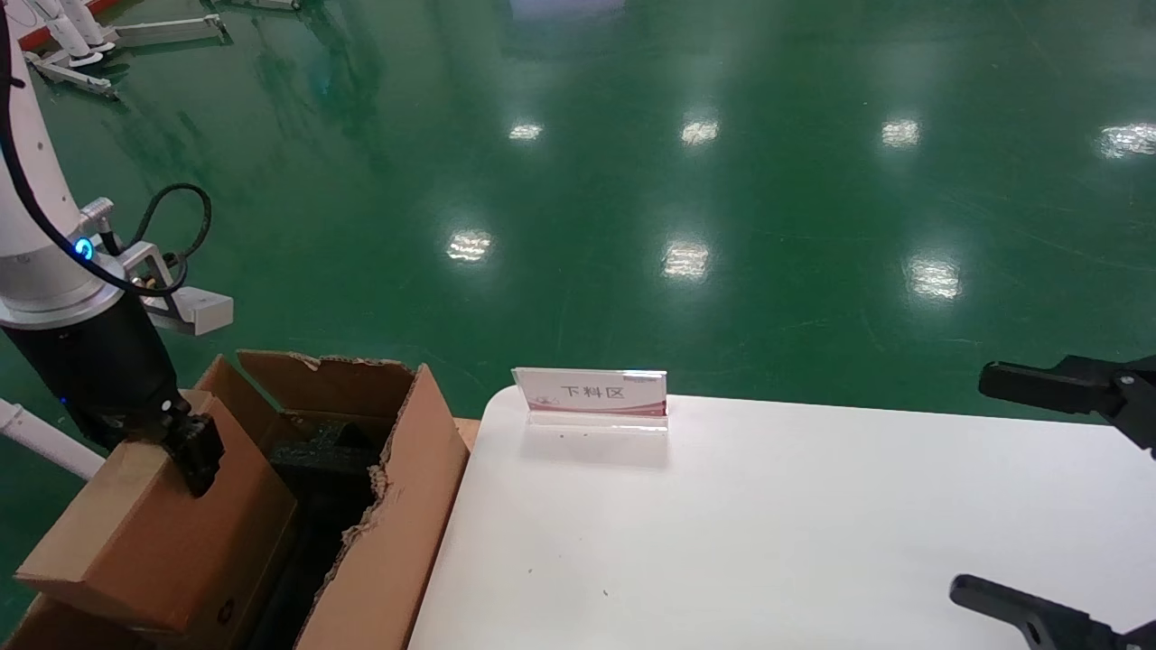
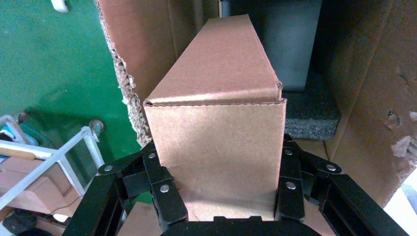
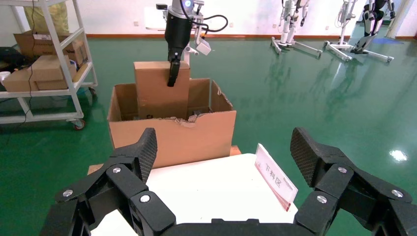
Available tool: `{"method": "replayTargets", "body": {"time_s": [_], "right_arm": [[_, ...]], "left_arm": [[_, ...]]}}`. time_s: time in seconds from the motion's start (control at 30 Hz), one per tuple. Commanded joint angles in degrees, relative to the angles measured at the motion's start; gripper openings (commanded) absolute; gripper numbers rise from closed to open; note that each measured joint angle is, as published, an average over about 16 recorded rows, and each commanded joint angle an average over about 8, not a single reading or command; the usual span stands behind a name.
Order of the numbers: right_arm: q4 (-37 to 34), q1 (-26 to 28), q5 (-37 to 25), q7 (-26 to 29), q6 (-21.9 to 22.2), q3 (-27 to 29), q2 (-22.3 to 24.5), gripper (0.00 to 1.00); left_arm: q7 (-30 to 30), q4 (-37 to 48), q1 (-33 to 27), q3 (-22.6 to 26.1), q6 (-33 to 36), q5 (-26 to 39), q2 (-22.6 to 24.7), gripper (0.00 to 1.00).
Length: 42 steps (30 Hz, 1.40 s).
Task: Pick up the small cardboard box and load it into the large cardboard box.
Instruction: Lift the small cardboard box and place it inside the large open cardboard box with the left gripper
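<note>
My left gripper (image 1: 194,460) is shut on the small cardboard box (image 1: 153,533), a plain brown carton with a dark round mark near its lower corner. It holds the box upright, its lower part down inside the large cardboard box (image 1: 397,506), which has torn top edges and black foam inside. In the left wrist view the small box (image 2: 216,137) sits between both fingers (image 2: 164,189), with foam beyond it. The right wrist view shows the small box (image 3: 161,91) standing in the large box (image 3: 172,137). My right gripper (image 3: 223,147) is open and empty over the white table (image 1: 768,542).
A clear sign stand (image 1: 591,397) with red-trimmed label stands at the table's far left edge. The large box sits left of the table. A metal shelf rack (image 3: 44,73) with cartons stands beyond it. Green floor lies all around.
</note>
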Motion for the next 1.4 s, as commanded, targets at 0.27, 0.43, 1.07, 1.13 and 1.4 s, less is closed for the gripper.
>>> {"method": "replayTargets", "body": {"time_s": [0.27, 0.43, 1.07, 1.13, 1.4], "right_arm": [[0.0, 0.0, 0.0, 0.0, 0.0, 0.0, 0.0, 1.0], [0.0, 0.0, 0.0, 0.0, 0.0, 0.0, 0.0, 1.0], [0.0, 0.0, 0.0, 0.0, 0.0, 0.0, 0.0, 1.0], [0.0, 0.0, 0.0, 0.0, 0.0, 0.0, 0.0, 1.0], [0.0, 0.0, 0.0, 0.0, 0.0, 0.0, 0.0, 1.0]], "left_arm": [[4.22, 6.49, 3.3, -0.79, -0.63, 0.04, 1.4, 0.0], [5.81, 9.42, 4.85, -0.92, -1.46, 0.84, 2.26, 0.0], [7.14, 17.12, 10.15, -1.44, -4.35, 2.34, 5.43, 0.0], [7.28, 17.84, 10.7, -1.5, -4.52, 2.35, 5.76, 0.0], [7.94, 20.75, 13.04, -1.65, -5.36, 2.38, 6.93, 0.0]]}}
